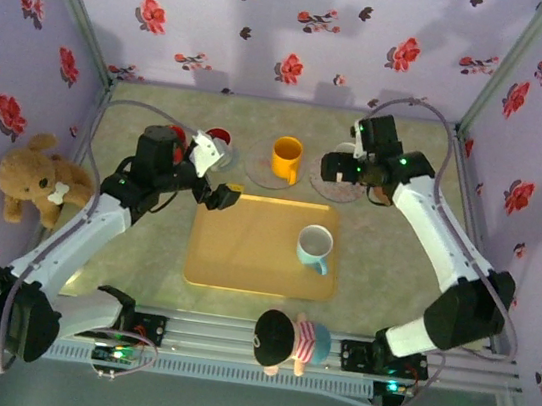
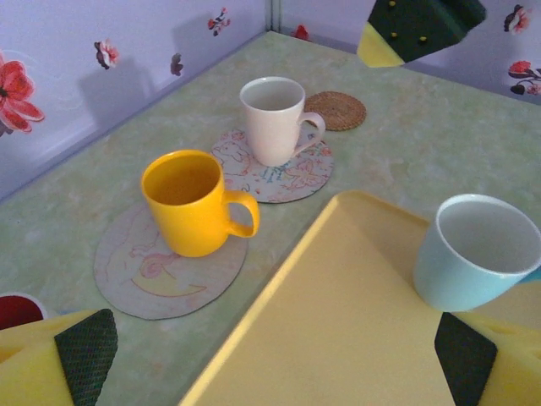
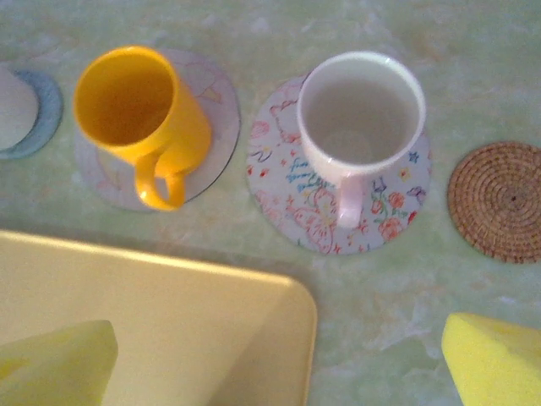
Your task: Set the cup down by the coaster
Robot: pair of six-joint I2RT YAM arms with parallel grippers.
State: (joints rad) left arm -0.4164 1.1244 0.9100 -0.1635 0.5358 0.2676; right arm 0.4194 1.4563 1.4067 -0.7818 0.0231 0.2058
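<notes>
Left arm (image 1: 74, 236) reached forward from its base, bent inward at the elbow, wrist turned toward the middle. Left gripper (image 1: 219, 176) stood spread wide: in its own wrist view the yellow fingers (image 2: 51, 372) sat at the two lower corners, dark pads (image 2: 84, 351) facing inward. Right arm (image 1: 446, 248) rose from its base, elbow out to the right, forearm slanting forward and inward. Right gripper (image 1: 351, 171) pointed downward, jaws also wide apart, both yellow fingertips at the lower corners of its wrist view. It sat ahead and to the right of the left gripper, well apart from it.
</notes>
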